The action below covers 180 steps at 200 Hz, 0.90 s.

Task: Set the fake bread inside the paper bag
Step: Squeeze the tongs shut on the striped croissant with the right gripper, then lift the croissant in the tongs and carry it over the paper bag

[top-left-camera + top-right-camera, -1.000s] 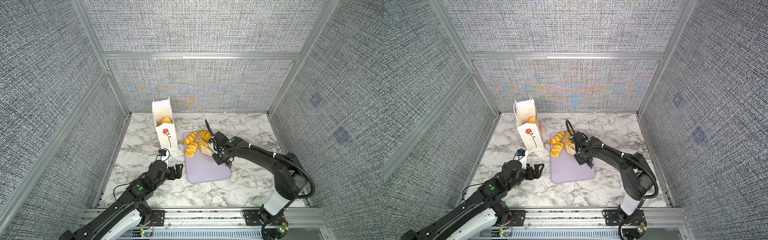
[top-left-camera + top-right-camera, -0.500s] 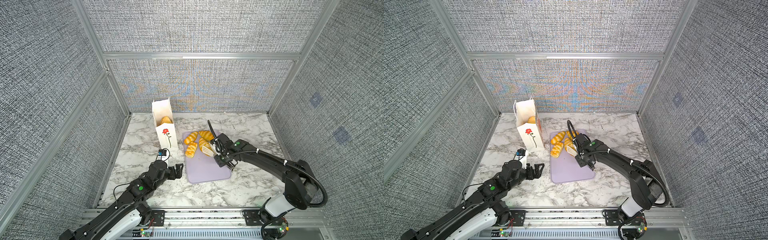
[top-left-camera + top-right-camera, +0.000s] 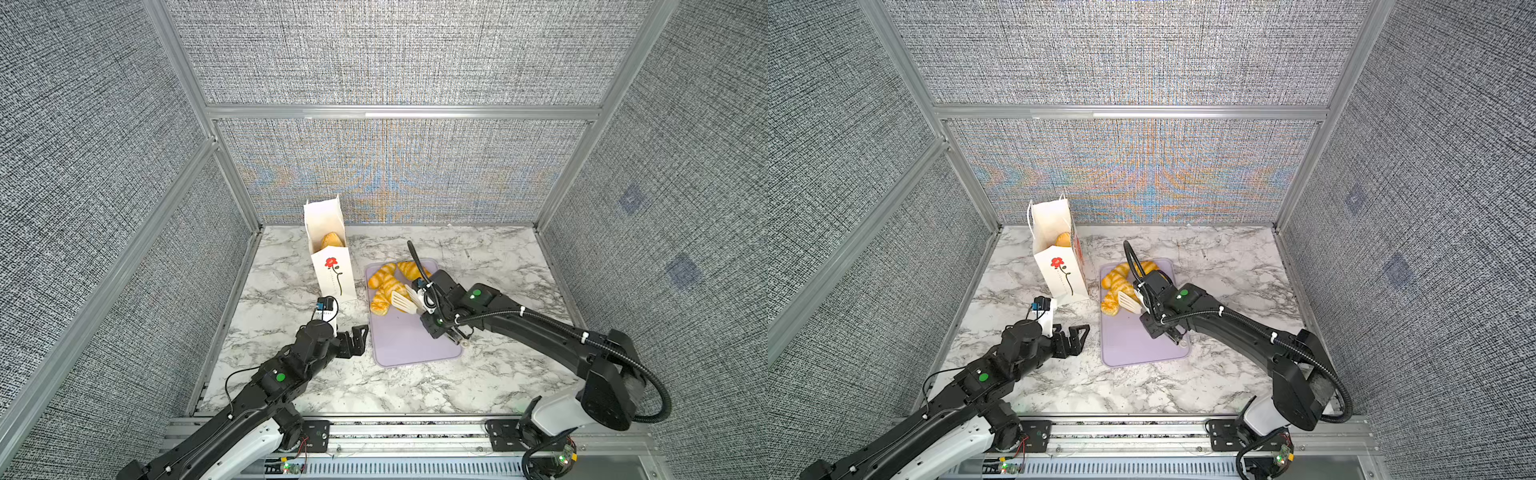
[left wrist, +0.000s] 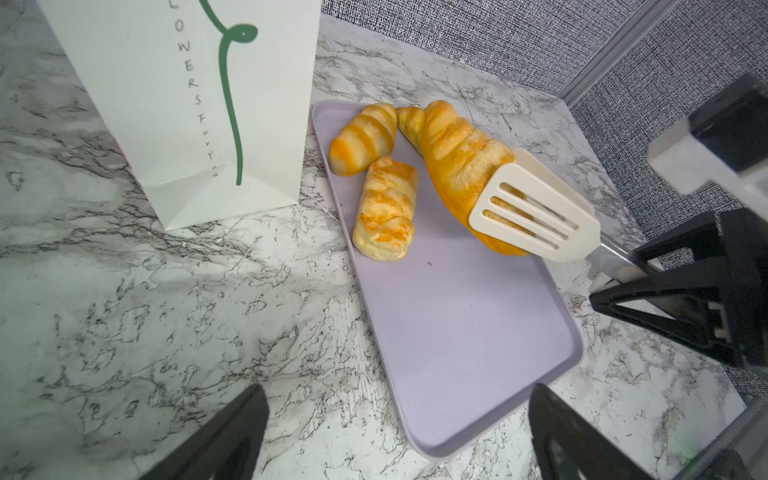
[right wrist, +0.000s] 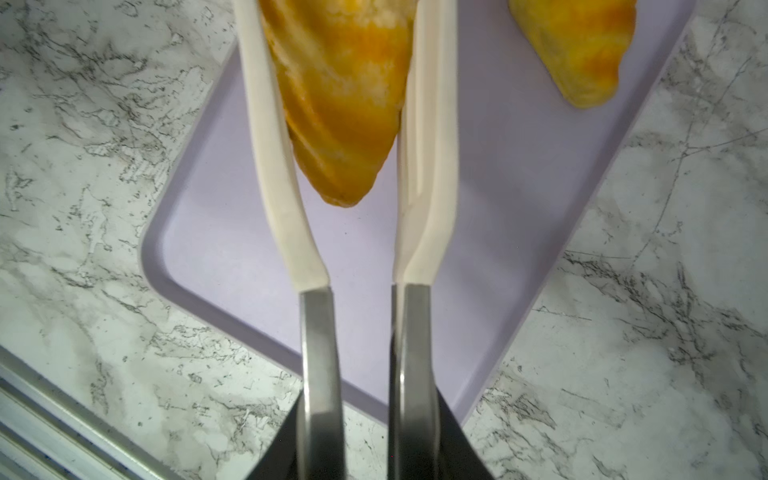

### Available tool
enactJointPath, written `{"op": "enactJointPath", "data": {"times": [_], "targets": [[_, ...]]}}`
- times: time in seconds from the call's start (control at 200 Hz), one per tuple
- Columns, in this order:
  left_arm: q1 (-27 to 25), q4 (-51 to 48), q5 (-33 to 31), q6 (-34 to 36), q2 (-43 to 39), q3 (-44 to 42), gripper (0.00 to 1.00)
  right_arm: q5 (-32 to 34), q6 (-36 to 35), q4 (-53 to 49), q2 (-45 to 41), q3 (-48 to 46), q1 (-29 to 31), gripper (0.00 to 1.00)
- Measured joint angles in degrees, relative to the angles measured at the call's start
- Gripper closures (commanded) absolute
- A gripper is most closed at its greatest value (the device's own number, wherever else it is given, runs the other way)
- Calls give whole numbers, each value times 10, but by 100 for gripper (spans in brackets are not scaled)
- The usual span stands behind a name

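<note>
A lilac tray [image 3: 411,340] with rounded corners lies on a white, grey-veined marble tabletop [image 3: 478,257], just right of centre, its long sides running near to far. Cream slotted tongs [image 4: 536,212] with steel arms hang over the tray's far half, blades close together. Grey woven wall panels [image 3: 395,54] in an aluminium frame [image 3: 399,111] enclose the left, right and far sides.

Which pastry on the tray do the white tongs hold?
The big croissant, its end pinched in the tongs; the braided roll and small striped roll lie free.
</note>
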Motion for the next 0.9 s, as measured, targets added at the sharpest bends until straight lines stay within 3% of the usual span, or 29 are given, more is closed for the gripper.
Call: {"op": "enactJointPath", "data": {"times": [0.901], "targets": [[-1,-36,-52,39,-45,43,1,-10,16,0,-22,63,42,71]]}}
